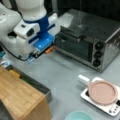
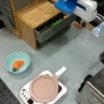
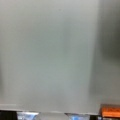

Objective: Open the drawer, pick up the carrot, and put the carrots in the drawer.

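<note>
While aloft — gripper (image 1: pixel 42 53) away from carrot (image 1: pixel 49 50)

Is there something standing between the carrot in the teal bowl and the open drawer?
Nothing visible does. In a front view the carrot lies in the teal bowl; only bare table separates it from the open drawer. The gripper hangs near the drawer's far end.

I find both front views evenly lit, soft and blurred throughout. Pale glare lies across the toaster oven (image 1: pixel 87 37) top. A shadow sits under the cabinet (image 2: pixel 34 16) edge. My wrist view is a grey smear, darkening toward its right edge, nothing sharp.
</note>
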Tool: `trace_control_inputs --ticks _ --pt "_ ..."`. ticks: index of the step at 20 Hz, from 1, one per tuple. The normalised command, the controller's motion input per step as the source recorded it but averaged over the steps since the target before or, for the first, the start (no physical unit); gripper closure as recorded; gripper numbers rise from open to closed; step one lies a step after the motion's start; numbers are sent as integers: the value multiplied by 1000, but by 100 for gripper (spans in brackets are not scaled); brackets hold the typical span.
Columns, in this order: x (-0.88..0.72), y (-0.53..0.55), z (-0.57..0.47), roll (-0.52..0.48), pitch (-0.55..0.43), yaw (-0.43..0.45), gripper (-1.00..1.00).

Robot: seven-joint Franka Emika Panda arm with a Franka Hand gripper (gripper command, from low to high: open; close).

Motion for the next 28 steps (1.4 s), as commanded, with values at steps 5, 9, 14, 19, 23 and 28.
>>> trace_control_inputs --ticks 5,9,14,19,23,28 --pt "6 -91 -284 85 -65 92 -100" --pt "-26 -38 -402 8 -53 44 -100" --pt "-106 -64 -338 24 -80 35 -100" --pt "-147 -34 -107 20 -154 -16 -100" --pt "-234 27 -77 30 -171 -35 -100" --pt "-374 60 -172 26 -204 -46 -100"
